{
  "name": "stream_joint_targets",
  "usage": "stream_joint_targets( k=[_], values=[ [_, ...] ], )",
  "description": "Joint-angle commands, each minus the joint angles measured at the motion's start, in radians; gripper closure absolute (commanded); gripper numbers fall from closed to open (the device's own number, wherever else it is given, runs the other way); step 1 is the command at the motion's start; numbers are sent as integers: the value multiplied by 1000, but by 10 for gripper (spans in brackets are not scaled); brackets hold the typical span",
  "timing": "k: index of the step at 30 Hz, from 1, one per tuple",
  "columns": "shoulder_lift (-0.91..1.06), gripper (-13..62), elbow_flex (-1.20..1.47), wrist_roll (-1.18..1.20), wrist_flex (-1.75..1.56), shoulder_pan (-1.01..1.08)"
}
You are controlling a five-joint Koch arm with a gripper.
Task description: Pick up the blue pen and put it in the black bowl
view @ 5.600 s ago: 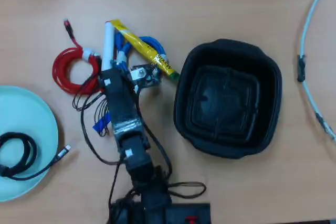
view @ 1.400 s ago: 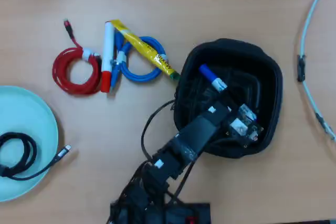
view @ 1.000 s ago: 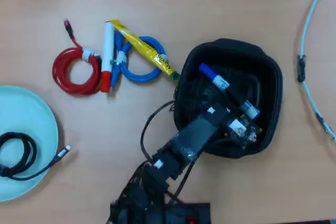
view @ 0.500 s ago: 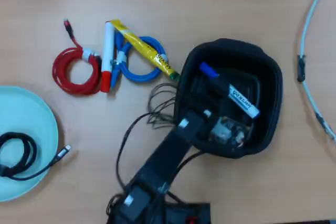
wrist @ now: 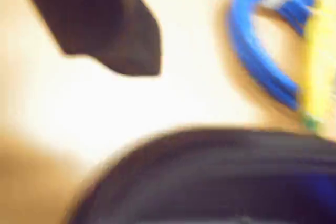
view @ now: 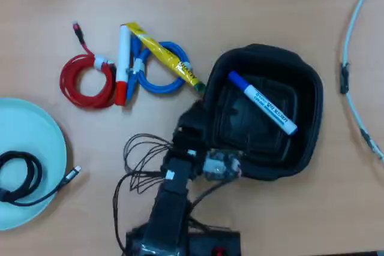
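- At the far left of the overhead view, a pale turquoise plate (view: 36,142) is holding a coiled black cable (view: 18,178), well apart from the work.
- In the upper left, a coiled red cable (view: 87,82) is lying beside a white marker with a red cap (view: 123,64), a coiled blue cable (view: 159,76) and a yellow pen (view: 165,58), all bunched together.
- At lower centre, the arm is reaching up the frame, its gripper (view: 195,118) sitting at the left rim of the black bowl (view: 312,106); I cannot tell how the jaws are standing, because the arm's body is hiding them.
- Right of centre, the blue pen (view: 263,102) is lying diagonally inside the bowl, blue cap toward the upper left, and nothing is touching it.
- The wrist view is blurring heavily: a dark jaw shape at upper left, the bowl's rim (wrist: 220,150) along the bottom, the blue cable (wrist: 257,61) at upper right.
- Judging from this, the placing looks done; the step in hand is pulling clear, best done by lifting before swinging away so the bowl rim is not getting nudged.
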Motion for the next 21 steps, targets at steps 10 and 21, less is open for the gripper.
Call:
stream_joint_targets(
  k=[10, 21],
  values=[
    [106, -4, 589, -2, -646, -29],
    [106, -11, 807, -6, -772, -11]
  ],
)
